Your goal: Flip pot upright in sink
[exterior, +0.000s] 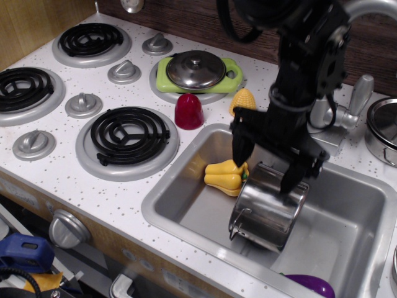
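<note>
You have the pot lying on its side in the sink, its mouth turned toward the left and its shiny wall facing you, with one thin wire handle hanging at its lower left. It sits near the middle of the basin, just right of the yellow pepper, which lies on the sink floor close to the pot's rim. Your gripper hangs directly over the pot's upper edge with the fingers spread wide: the left one comes down beside the pepper, and the right one reaches the top of the pot's wall, though you cannot tell from this angle whether it touches the metal. Nothing is clamped between them. A purple object peeks up at the sink's front edge. On the speckled surface behind the sink stand a dark red cup and a corn cob, and further back a steel lid rests on a green tray over a burner.
</note>
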`<move>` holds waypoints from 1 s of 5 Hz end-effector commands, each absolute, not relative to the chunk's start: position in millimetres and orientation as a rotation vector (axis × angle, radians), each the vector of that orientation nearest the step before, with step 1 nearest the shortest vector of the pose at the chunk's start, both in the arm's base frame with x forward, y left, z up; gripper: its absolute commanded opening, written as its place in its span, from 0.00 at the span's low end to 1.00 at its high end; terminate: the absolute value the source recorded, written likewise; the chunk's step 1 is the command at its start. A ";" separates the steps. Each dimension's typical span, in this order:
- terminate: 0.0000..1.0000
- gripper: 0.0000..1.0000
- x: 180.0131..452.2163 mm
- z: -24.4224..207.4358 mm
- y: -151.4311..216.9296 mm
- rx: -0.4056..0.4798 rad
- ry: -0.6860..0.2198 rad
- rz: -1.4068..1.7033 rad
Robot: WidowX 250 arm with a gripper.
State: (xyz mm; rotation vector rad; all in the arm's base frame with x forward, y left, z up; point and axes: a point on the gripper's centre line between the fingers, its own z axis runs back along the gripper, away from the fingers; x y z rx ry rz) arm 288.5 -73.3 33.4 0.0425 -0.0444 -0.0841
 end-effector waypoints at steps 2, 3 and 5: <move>0.00 1.00 293.4 47.4 -53.7 -0.283 -0.192 -0.110; 0.00 1.00 292.5 43.3 -50.7 -0.413 -0.226 -0.112; 0.00 1.00 292.3 30.8 -52.7 -0.588 -0.263 -0.085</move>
